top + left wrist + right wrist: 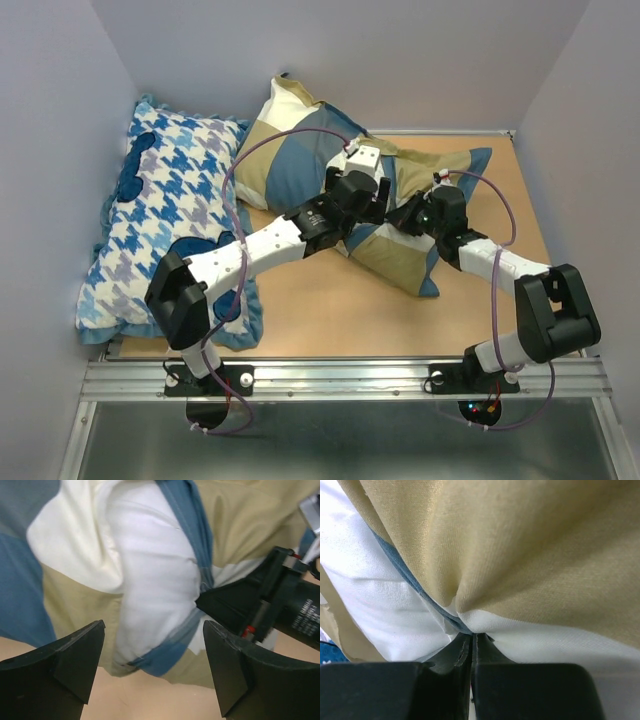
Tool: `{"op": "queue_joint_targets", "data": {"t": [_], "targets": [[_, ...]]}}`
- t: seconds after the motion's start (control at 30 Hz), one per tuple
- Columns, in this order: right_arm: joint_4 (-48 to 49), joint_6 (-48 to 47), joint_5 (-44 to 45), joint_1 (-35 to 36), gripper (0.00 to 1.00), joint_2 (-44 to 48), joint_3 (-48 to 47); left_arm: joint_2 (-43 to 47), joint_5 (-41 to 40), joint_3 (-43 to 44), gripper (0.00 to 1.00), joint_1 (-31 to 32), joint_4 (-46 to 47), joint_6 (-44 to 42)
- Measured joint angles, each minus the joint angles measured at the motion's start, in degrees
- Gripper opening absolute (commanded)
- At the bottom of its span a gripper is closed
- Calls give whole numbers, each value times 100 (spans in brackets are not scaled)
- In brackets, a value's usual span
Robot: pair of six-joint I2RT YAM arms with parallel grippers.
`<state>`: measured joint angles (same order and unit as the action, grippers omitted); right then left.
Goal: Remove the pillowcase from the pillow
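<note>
We see the pillowcase (300, 165) lying on the table (330, 310), right of the houndstooth cushion (170, 200). Most of the pillow (155, 575) is inside it, only a white bulge showing at the open mouth. Right fingers (492, 680) are together, clamped on the pillowcase's blue edging at that mouth; left fingers (75, 665) stand wide apart, holding nothing, just short of the bulge. We judge it early: mouth opened, whole pull-out left.

Overhead plus wrist close-ups of pillowcase (290, 165)
</note>
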<state>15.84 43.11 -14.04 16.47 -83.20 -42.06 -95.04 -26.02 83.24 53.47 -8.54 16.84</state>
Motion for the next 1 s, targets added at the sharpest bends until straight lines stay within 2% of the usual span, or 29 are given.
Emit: {"op": "queue_joint_targets", "data": {"t": [0.23,0.4,0.53,0.6,0.63,0.67,0.7,0.73,1.0], "targets": [[-42,-70,11,0,1,68,-11,-492,-136,402,98,249,-76,293],[-138,-109,96,0,1,225,17,-1270,11,728,98,-9,-70,730],[-284,-140,175,11,1,374,22,-1480,203,715,98,-282,-42,1102],[-367,-153,223,13,1,426,22,-1486,315,713,94,-382,-11,1268],[-391,-153,254,13,1,450,22,-1486,382,713,87,-422,15,1342],[-444,-164,295,13,1,492,22,-1493,420,713,71,-444,22,1375],[-522,-177,337,13,1,531,17,-1510,468,713,27,-463,59,1373],[-658,-201,393,17,1,573,-2,-1545,514,713,0,-483,105,1410],[-2382,-590,1213,87,1,761,-973,-1624,1517,669,0,-970,573,1716]]}}
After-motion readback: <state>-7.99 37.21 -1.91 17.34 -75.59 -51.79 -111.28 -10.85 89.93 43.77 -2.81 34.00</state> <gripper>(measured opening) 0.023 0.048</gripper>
